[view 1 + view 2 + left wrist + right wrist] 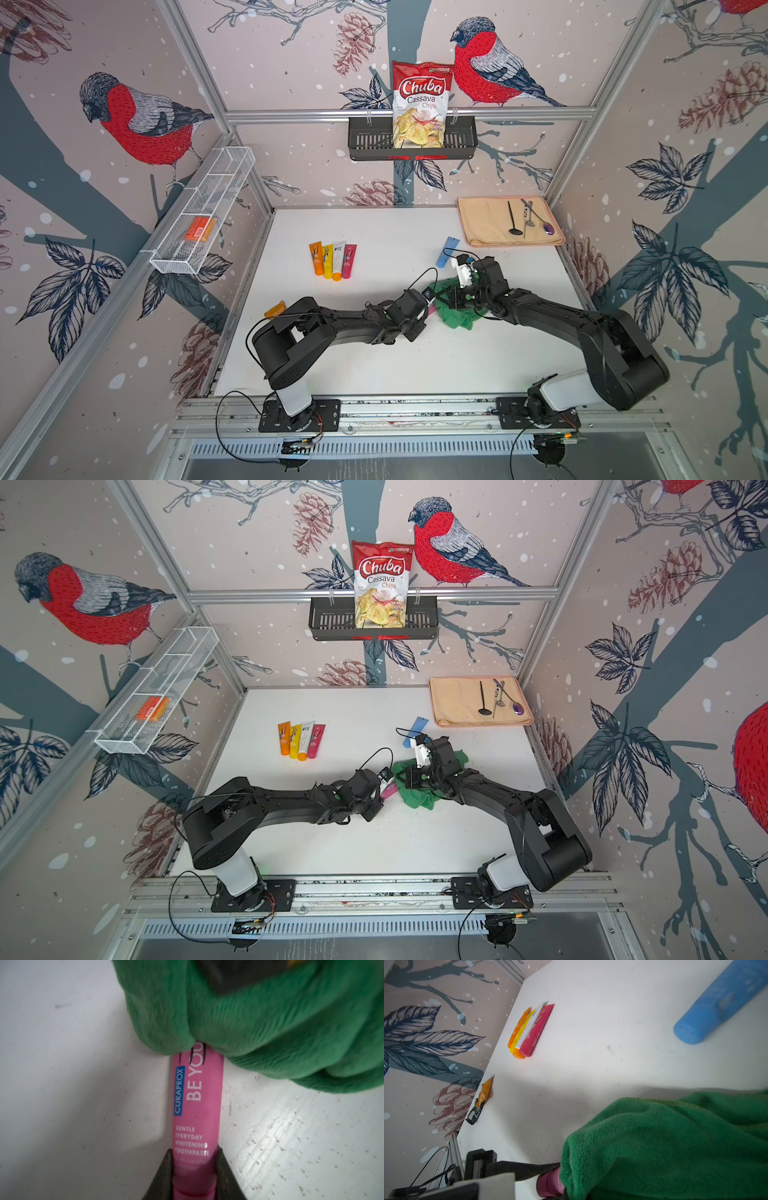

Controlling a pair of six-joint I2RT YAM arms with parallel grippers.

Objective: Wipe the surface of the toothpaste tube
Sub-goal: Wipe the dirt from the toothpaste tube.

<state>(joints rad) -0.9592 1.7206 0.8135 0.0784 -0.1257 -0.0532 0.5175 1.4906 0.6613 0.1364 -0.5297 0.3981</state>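
Note:
A pink toothpaste tube (197, 1105) lies on the white table, seen in both top views (432, 309) (389, 791). My left gripper (195, 1153) is shut on its cap end, one dark finger on each side. A green cloth (259, 1022) is bunched over the tube's far end and hides it. My right gripper (455, 297) is shut on the green cloth from above, its fingers buried in the folds. In the right wrist view the cloth (664, 1147) covers the tube (548, 1185) up to the cap.
Several coloured tubes (332, 259) lie in a row at the centre left. A blue tube (446, 251) lies just behind the right gripper. An orange sachet (275, 309) sits by the left arm. A beige cloth (478, 224) with utensils is at the back right.

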